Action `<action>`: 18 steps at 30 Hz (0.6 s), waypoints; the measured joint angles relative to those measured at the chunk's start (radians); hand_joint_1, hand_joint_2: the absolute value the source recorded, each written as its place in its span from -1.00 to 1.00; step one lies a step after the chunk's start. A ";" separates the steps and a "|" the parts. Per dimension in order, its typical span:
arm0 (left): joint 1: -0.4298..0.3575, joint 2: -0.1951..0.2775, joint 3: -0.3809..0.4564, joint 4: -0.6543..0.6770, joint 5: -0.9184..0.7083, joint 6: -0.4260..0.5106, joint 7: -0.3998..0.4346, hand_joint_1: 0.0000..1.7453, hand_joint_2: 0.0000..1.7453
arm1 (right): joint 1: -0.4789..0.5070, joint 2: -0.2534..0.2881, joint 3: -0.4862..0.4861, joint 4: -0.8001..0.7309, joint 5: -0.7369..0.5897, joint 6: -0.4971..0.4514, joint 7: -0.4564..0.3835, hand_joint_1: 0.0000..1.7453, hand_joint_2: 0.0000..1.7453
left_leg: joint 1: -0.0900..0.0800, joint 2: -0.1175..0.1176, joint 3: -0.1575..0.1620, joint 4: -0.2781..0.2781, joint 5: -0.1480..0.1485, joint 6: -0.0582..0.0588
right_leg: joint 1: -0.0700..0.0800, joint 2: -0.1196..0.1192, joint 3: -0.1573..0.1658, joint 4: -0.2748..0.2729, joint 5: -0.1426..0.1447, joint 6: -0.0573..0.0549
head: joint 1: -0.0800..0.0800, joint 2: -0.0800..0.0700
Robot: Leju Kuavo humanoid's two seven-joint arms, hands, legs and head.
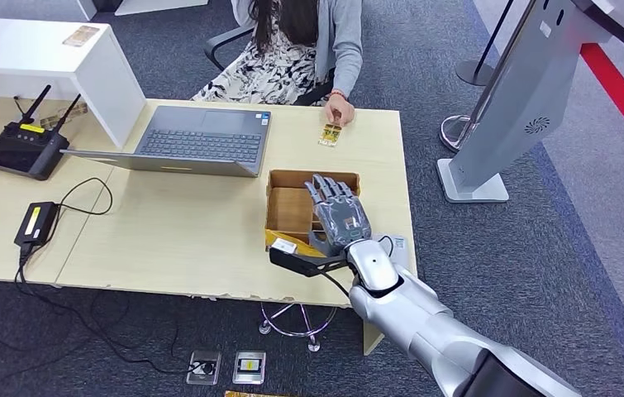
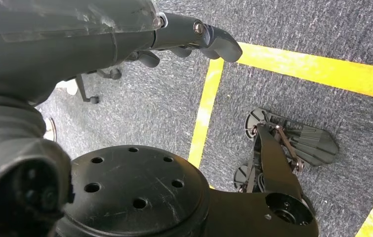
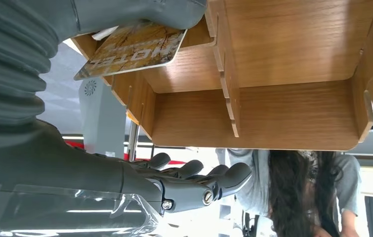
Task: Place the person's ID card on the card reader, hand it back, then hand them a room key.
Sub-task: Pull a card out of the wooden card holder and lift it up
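Room key: your right wrist view shows a card printed "HOTEL" [image 3: 132,48] under the thick thumb of the right hand, at the edge of the wooden box's compartments.
Right hand: your right hand [image 1: 339,217] hovers over the wooden box [image 1: 288,207] on the desk, fingers stretched forward and spread, palm down. In the right wrist view the thumb lies on the card, but the hand is open and does not hold the card.
Wooden box: an open tray with dividers [image 3: 228,69], sitting near the desk's front edge at your right, close to the laptop's corner.
ID card: a small yellow-patterned card [image 1: 330,134] lies on the far side of the desk [image 1: 168,231], with the person's hand [image 1: 340,111] touching its far end.
Person: seated across the desk in a grey cardigan and patterned dress, arm reaching to the card.
Left hand: your left hand [image 2: 194,37] hangs over grey carpet with yellow floor lines; fingers are open with nothing in them.
Surroundings: an open laptop [image 1: 197,141] is left of the box, a black router [image 1: 26,149] and a power adapter [image 1: 35,223] farther left, a white kiosk stand [image 1: 523,99] on the floor to the right.
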 joint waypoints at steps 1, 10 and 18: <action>0.000 0.000 0.000 0.000 0.000 0.001 0.000 -1.00 -1.00 | 0.000 0.000 0.000 0.001 0.000 0.000 0.001 -1.00 1.00 | 0.000 0.000 0.000 0.000 0.000 0.000 | 0.000 0.000 0.000 0.000 0.000 0.000 | 0.000 0.000; 0.000 0.000 0.000 0.000 -0.002 0.004 0.000 -1.00 -1.00 | 0.000 -0.003 -0.010 0.002 -0.030 0.004 -0.006 -1.00 1.00 | 0.000 0.000 0.000 0.000 0.000 0.000 | 0.000 0.000 0.000 0.000 0.000 0.000 | 0.000 0.000; 0.000 0.000 0.000 0.000 0.000 0.005 -0.006 -1.00 -1.00 | 0.005 -0.007 -0.019 -0.025 -0.064 0.027 -0.021 -1.00 1.00 | 0.000 0.000 0.000 0.000 0.000 0.000 | 0.000 0.000 0.000 0.000 0.000 0.000 | 0.000 0.000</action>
